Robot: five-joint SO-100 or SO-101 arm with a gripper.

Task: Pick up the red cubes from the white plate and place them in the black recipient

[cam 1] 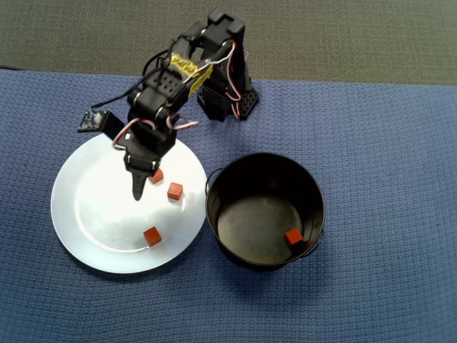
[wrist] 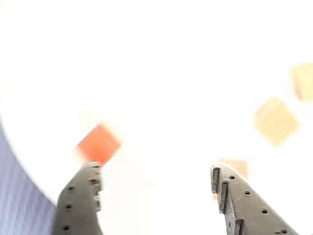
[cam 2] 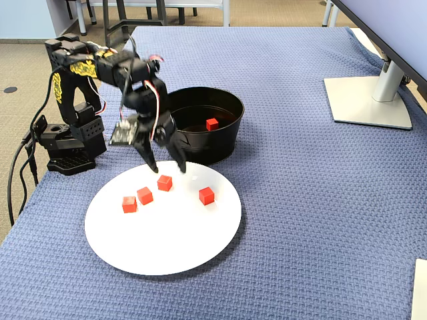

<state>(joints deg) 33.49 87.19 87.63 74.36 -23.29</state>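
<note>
Four red cubes (cam 2: 165,183) lie on the white plate (cam 2: 167,247), the nearest just below the spread, empty gripper (cam 2: 167,165) in the fixed view.

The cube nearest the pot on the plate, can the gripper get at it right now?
Probably yes. That cube sits with three others on the plate; the open gripper hangs empty just above, nothing between them.

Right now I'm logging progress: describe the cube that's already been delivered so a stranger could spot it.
Find the black pot beside the white plate. On its floor lies one red cube, the only cube off the plate.
</note>
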